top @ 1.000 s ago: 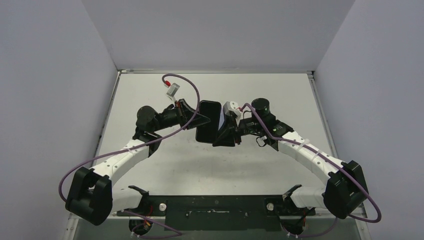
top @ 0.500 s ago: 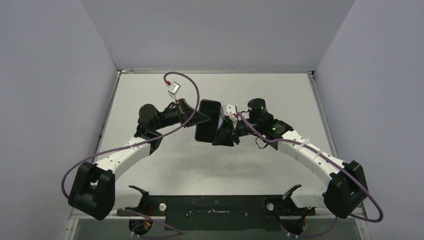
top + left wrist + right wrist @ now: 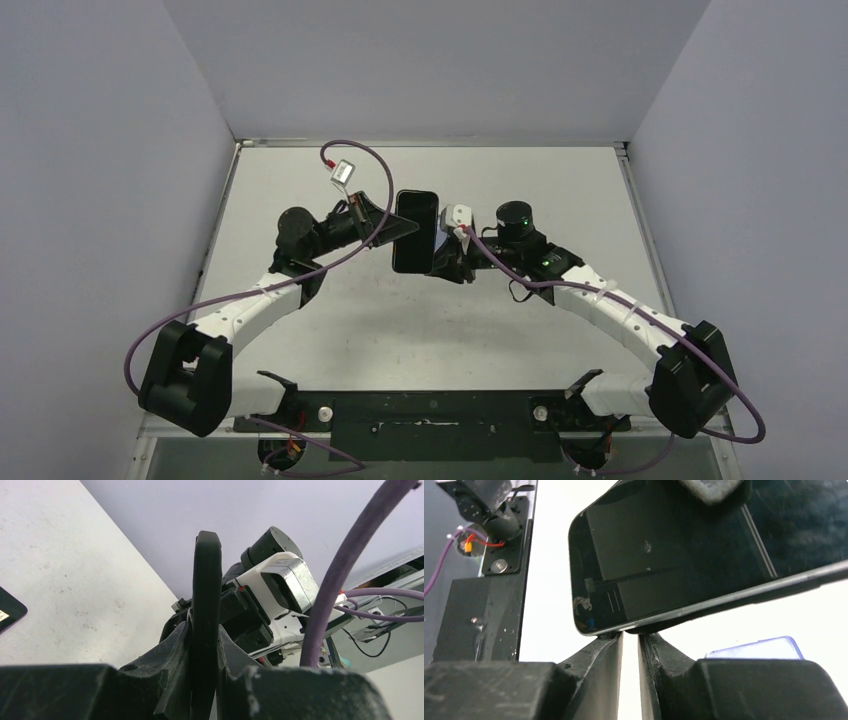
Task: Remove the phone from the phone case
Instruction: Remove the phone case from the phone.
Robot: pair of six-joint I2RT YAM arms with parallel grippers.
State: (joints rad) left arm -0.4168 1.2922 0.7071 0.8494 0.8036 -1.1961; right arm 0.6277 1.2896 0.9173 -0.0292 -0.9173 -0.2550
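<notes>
Left hand: my left gripper (image 3: 204, 630) is clamped on the phone case (image 3: 206, 580), whose black slab stands edge-on, straight out between my fingers
Right hand: my right gripper (image 3: 630, 639) has its fingers drawn to a narrow slit just under the phone (image 3: 649, 565); I cannot tell whether they pinch its edge or only touch it
Where it is: the cased phone hangs between my two wrists, held up off the table (image 3: 330, 330), with a hand at each side
Long axis: it runs away from my bases and across both grippers, so each hand meets a long side
Face: the glossy front shows to my right wrist camera
Nearer hand: both are at it; I judge the left to have the surer hold
What the move turns on: I judge the phone must leave upward, square to the slab, while the left steadies the shell
</notes>
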